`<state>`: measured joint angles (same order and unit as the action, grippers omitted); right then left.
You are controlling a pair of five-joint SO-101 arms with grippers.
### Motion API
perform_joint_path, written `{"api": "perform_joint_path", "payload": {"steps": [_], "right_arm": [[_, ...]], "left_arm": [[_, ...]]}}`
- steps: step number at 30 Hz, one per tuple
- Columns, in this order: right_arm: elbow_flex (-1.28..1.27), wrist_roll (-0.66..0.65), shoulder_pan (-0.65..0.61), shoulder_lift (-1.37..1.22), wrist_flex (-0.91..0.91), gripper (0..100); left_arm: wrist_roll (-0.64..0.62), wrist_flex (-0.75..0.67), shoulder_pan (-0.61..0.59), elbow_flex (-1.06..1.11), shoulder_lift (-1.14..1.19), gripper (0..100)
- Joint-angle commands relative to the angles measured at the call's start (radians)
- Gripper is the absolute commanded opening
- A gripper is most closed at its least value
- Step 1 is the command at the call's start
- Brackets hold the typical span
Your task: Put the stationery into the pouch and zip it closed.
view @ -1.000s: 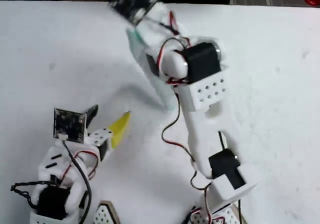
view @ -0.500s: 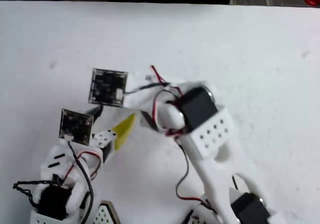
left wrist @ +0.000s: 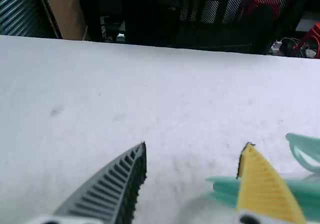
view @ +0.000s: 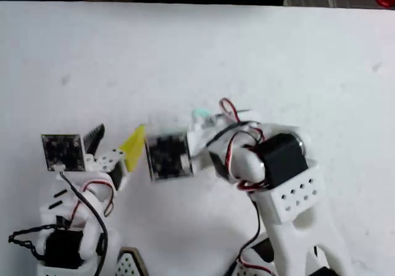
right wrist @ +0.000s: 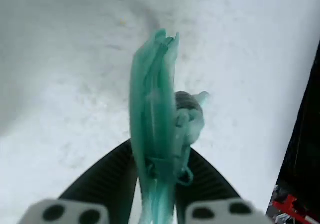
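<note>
The white table (view: 308, 54) runs back to a dark, cluttered room. The right gripper (right wrist: 157, 154) is clamped on the thin teal pouch (right wrist: 152, 108), holding it over the table just beside the left gripper (left wrist: 195, 151), whose grey and yellow jaws stand apart with nothing between them. This looks like the step of presenting the pouch. Next, the left gripper would probably need to close on a free edge, so the mouth can be opened.

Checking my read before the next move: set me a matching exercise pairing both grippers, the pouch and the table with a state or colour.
Things:
1. left gripper
2. right gripper
3. pouch
4. table

States or colours:
A. teal
B. open, holding nothing
C. white
D. shut on the pouch

Pairs: 1-B, 2-D, 3-A, 4-C
</note>
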<state>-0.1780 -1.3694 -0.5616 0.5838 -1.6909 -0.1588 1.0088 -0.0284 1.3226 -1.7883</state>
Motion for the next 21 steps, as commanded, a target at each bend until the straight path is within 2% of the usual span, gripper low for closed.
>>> {"api": "perform_joint_path", "payload": {"steps": [1,5,9,15,21], "right_arm": [[-0.049,-0.063,-0.096,0.045,-0.03,1.5],[-0.057,-0.023,-0.245,0.108,-0.03,1.5],[-0.084,0.008,-0.312,0.142,-0.033,1.5],[-0.226,0.094,-0.572,0.208,-0.033,1.5],[-0.226,0.097,-0.556,0.24,-0.031,1.5]], "left_arm": [[-0.04,-0.063,0.013,0.029,0.008,30],[-0.038,-0.106,0.067,0.08,0.008,30],[-0.037,-0.104,0.11,0.084,0.008,30],[-0.037,-0.103,0.156,0.086,0.012,31],[-0.032,-0.074,0.193,0.086,0.012,31]]}}
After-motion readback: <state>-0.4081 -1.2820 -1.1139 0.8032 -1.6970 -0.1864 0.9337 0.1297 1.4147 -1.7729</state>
